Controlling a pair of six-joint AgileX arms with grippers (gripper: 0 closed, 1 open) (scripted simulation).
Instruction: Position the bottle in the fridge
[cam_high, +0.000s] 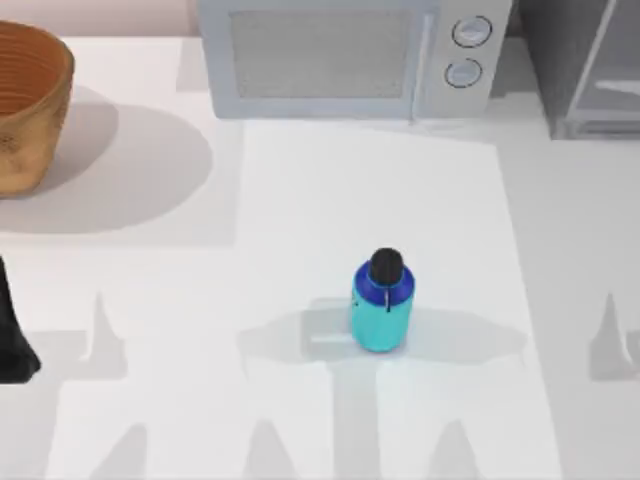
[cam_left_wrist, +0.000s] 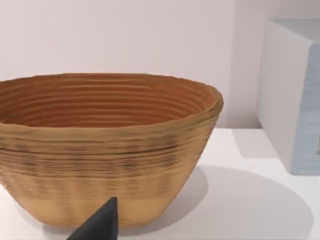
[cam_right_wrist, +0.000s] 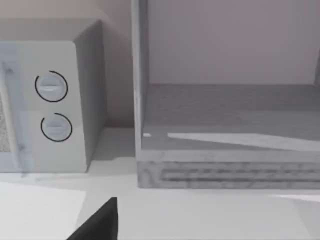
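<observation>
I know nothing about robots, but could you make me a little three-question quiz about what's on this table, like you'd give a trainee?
1. True or false: the bottle stands upright on the table, apart from everything else.
2. Which thing sits at the table's far left? A) the basket B) the microwave C) the fridge
3. Fill in: the microwave's two round dials are on the side nearer the ____.

Key
1. True; its black cap faces up and nothing touches it.
2. A; the woven basket is at the far left, the microwave in the middle, the fridge at the far right.
3. Fridge.
</observation>
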